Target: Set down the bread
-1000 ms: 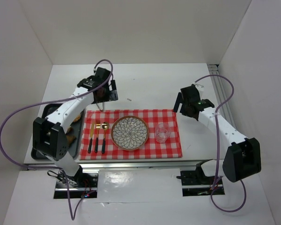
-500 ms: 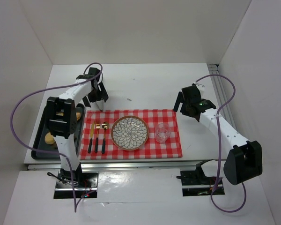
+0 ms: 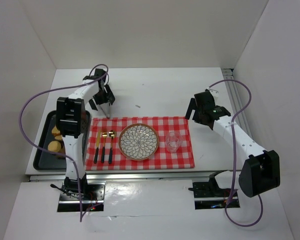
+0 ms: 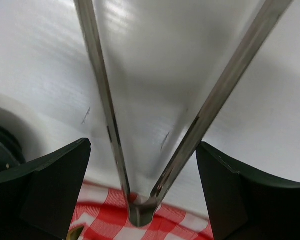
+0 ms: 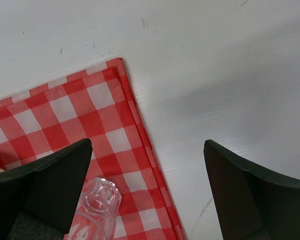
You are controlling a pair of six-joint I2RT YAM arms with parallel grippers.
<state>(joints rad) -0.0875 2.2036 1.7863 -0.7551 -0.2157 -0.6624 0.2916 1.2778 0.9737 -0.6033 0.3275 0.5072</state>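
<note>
Bread rolls [image 3: 54, 146] sit in the dark tray [image 3: 38, 159] at the table's left edge, well apart from the plate [image 3: 139, 141] on the checked cloth [image 3: 180, 157]. The left gripper [image 4: 142, 145] gapes wide around metal tongs [image 4: 104, 100], its fingers clear of them. The right gripper [image 5: 148, 142] hangs wide and empty.

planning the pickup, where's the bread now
Top view: the bread rolls lie in the dark tray at the far left, left of the red checkered cloth.
</note>
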